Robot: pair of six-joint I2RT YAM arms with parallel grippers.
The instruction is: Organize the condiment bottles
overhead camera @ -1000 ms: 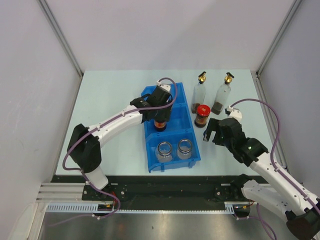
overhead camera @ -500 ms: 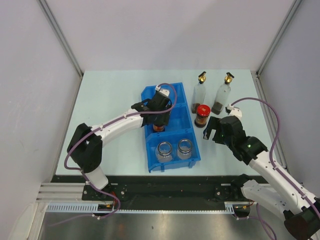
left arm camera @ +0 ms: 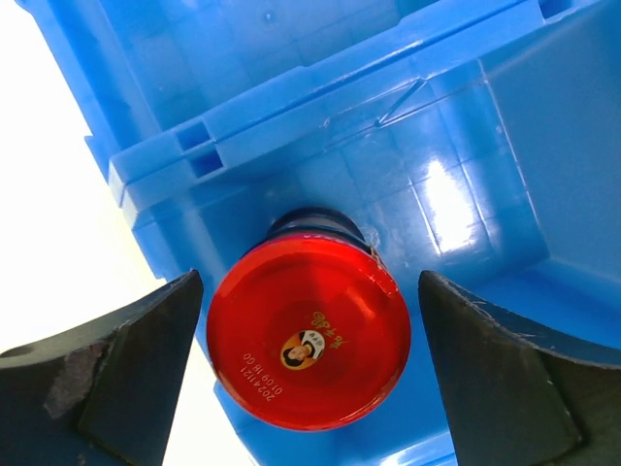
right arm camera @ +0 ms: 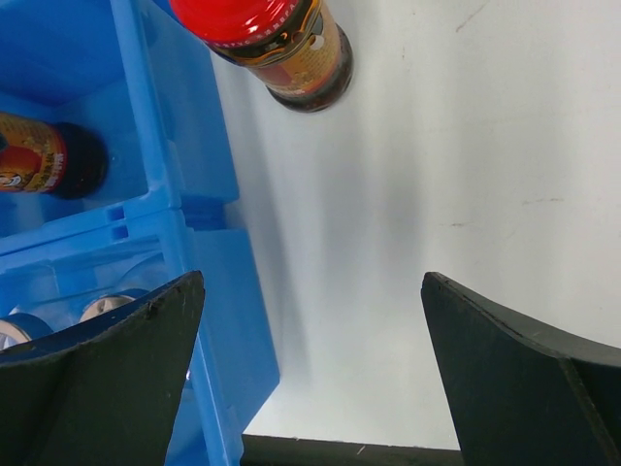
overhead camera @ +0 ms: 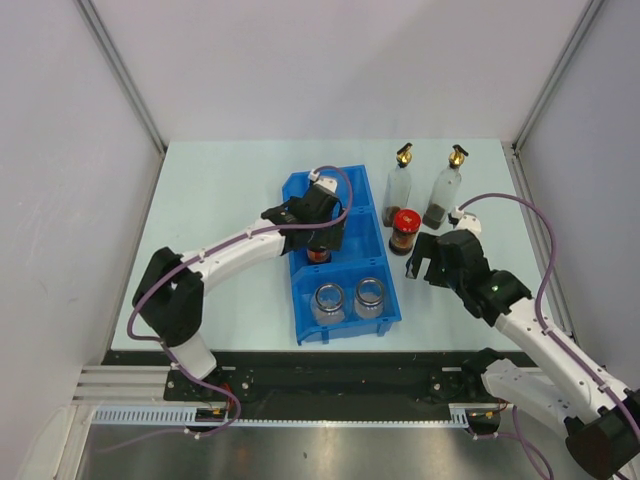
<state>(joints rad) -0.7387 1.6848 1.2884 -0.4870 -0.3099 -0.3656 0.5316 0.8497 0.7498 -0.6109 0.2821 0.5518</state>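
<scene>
Left gripper (left arm camera: pixel 309 286): spread, straddling the red-lidded jar (left arm camera: pixel 309 335) that stands between its fingers in the blue bin (left arm camera: pixel 291 116).
Best move: rise straight up, so neither finger clips the lid.
Right gripper (right arm camera: pixel 312 282): spread, second jar (right arm camera: pixel 286 49) just ahead.

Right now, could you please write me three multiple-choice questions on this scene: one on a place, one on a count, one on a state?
1. Where is the red-lidded jar below the left gripper?
A) on the bare table
B) in the blue bin's middle compartment
C) in the bin's nearest compartment

2. How many tall gold-spout bottles stand on the table?
A) one
B) two
C) four

3. The left gripper is:
A) shut on the jar
B) out of view
C) open

Answers: 1 B, bin walls surround it; 2 B, both stand right of the bin; 3 C, gaps show between its fingers and the jar.
</scene>
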